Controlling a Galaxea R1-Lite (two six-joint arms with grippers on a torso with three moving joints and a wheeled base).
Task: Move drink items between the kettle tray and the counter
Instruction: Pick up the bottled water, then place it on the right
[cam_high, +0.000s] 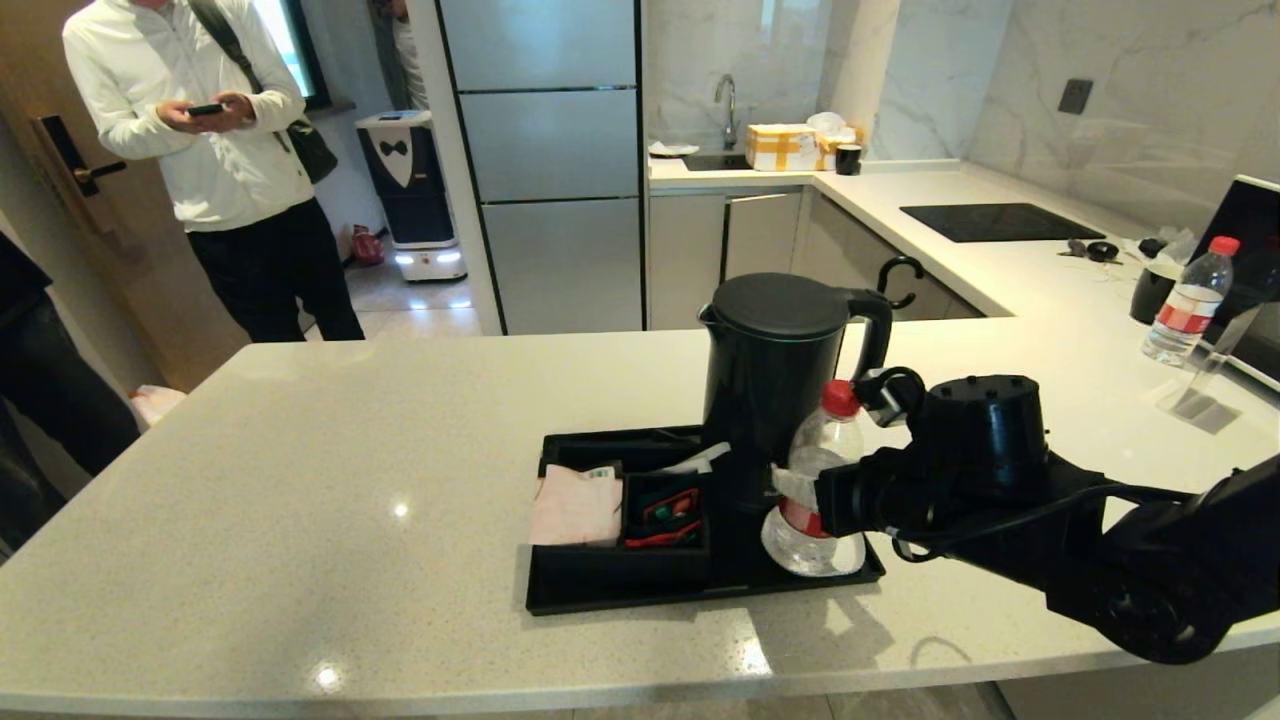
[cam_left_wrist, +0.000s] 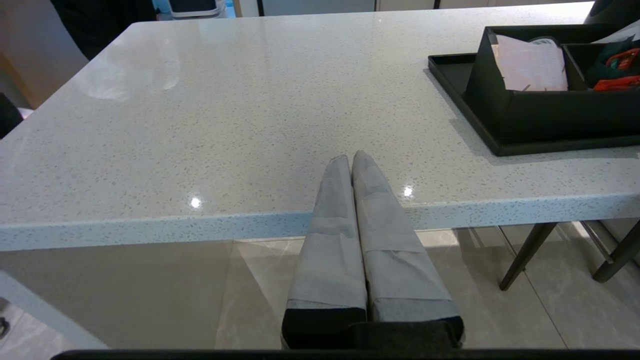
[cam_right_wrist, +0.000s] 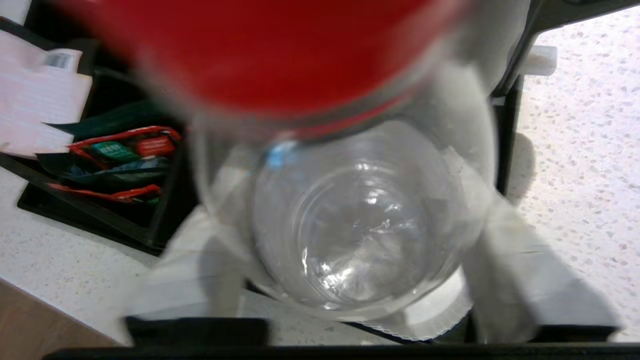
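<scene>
From the head camera I look over a kitchen: a speckled off-white counter (cam_high: 350, 470) in front, a black hob (cam_high: 1000, 221) on the far run, a sink tap (cam_high: 728, 108) behind, and a person in a white jacket (cam_high: 205, 150) standing at the far left. The black kettle tray (cam_high: 640, 595) sits on the counter with the black electric kettle (cam_high: 775, 370) at its back and a divided box (cam_high: 610, 525) of napkins and sachets on its left part. My right gripper (cam_high: 820, 500) comes in from the right and is clamped on the red-capped water bottle (cam_high: 825, 450), which stands upright at the tray's front right corner, seemingly on the white coaster (cam_high: 815, 562). A second bottle (cam_high: 1188, 300) stands far off to the right.

On the left wrist camera, my left gripper (cam_left_wrist: 352, 157) hangs just off the counter's rounded front edge, its taped fingers (cam_left_wrist: 330, 240) pressed together with nothing between them; the tray corner (cam_left_wrist: 460, 100) lies well apart from it.

On the right wrist camera, the bottle (cam_right_wrist: 360, 240) fills the view, red cap (cam_right_wrist: 270, 50) nearest and blurred, with a taped finger (cam_right_wrist: 510, 260) on either side of its body; I think both touch it.
</scene>
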